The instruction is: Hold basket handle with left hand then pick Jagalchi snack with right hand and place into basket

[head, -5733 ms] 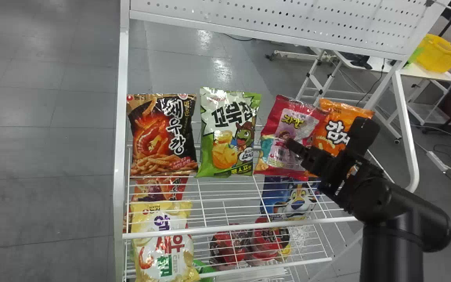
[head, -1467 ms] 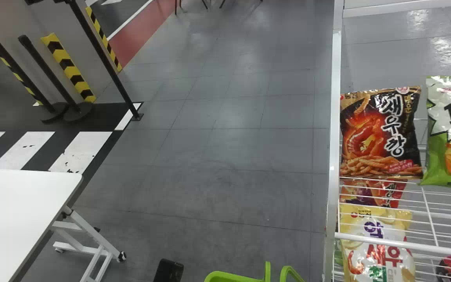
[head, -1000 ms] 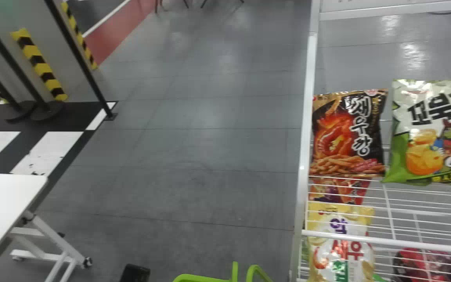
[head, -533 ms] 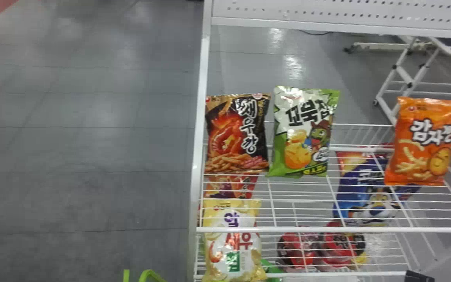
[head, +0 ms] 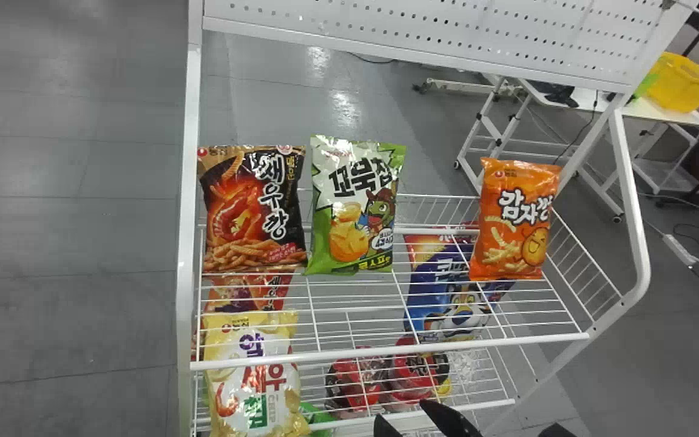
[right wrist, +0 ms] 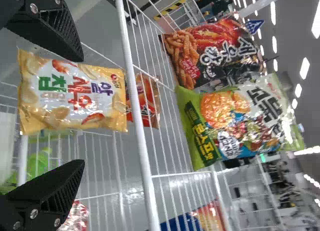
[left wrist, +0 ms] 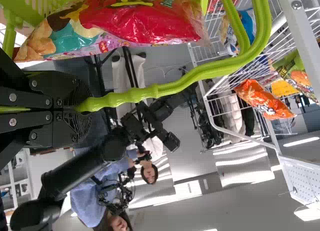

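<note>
At the head view's bottom edge my right gripper (head: pixel 413 419) is open, low before the rack. In the right wrist view my right gripper (right wrist: pixel 82 110) has its two fingers wide apart, with no bag held. My left gripper (left wrist: pixel 86 107) is shut on the lime-green basket handle (left wrist: pixel 200 71) in the left wrist view. The red and pink Jagalchi snack (left wrist: pixel 145 18) lies at the green basket (left wrist: pixel 20 8), against its slatted wall. Part of the bag is cut off by the view's edge.
On the white wire rack (head: pixel 349 355) stand a black bag (head: pixel 252 206), a green bag (head: pixel 355 206) and an orange bag (head: pixel 513 218). Lower are a blue bag (head: pixel 452 303), a yellow bag (head: pixel 252 376) and red packs (head: pixel 416 370). Bare rack wires separate the green and orange bags.
The head view swung left, then back right to the rack. The Jagalchi snack has left its spot beside the orange bag, which shifted slightly left. The right arm has drawn down from the bags.
</note>
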Robot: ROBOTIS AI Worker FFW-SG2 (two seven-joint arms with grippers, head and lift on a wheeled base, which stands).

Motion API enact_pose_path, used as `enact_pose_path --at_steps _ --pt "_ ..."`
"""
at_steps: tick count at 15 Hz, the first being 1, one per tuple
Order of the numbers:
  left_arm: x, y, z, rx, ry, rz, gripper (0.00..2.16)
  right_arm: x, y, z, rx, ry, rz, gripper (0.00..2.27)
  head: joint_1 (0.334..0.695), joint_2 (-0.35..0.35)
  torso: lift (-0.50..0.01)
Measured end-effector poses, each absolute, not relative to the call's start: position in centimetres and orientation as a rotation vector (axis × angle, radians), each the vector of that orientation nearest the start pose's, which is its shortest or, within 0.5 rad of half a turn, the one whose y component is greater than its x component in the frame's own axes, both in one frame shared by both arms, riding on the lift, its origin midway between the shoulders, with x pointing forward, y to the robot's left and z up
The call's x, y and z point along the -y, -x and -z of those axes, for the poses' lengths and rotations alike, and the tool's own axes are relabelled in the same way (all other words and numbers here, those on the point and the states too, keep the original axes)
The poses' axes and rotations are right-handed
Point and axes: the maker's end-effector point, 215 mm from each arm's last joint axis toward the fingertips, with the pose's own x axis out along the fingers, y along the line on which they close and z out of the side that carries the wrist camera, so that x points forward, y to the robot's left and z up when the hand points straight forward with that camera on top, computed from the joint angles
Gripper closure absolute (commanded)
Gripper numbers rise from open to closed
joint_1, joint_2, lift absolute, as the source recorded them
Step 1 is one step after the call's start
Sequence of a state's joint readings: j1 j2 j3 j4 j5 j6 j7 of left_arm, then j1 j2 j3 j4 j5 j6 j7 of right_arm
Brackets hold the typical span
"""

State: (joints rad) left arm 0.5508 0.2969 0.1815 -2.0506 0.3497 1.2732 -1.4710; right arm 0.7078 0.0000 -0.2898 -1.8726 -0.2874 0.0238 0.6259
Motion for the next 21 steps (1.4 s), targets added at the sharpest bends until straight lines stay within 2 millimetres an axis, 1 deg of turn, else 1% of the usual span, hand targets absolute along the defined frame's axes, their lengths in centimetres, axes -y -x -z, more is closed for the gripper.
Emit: enact_pose_path --at_steps 2,3,8,9,13,21 --pt "-12.7 -16.8 41.8 -1.041 0.967 1.226 2.13 25.6 -31.3 46.9 -0.252 -0.196 -0.313 0.08 0.695 -0.328 -0.009" --pt "-12.6 -16.8 41.8 -1.041 0.968 1.226 2.14 25.4 -31.1 46.9 -0.236 -0.180 -0.312 0.08 0.695 -0.325 -0.009" --pt "-12.6 -16.5 41.9 -1.044 0.978 1.222 2.14 25.1 -30.0 48.0 -0.221 -0.166 -0.305 0.08 0.695 -0.328 -0.009" --pt "-12.6 -16.4 42.0 -1.045 0.979 1.219 2.14 25.1 -29.7 47.9 -0.210 -0.161 -0.303 0.08 0.695 -0.331 -0.009" --pt "-12.5 -16.3 42.0 -1.046 0.983 1.217 2.14 25.2 -28.9 46.2 -0.147 -0.154 -0.293 0.08 0.695 -0.341 -0.009" --pt "-12.5 -16.0 42.1 -1.045 0.985 1.217 2.14 25.3 -28.8 46.1 -0.146 -0.158 -0.286 0.08 0.695 -0.350 -0.009"
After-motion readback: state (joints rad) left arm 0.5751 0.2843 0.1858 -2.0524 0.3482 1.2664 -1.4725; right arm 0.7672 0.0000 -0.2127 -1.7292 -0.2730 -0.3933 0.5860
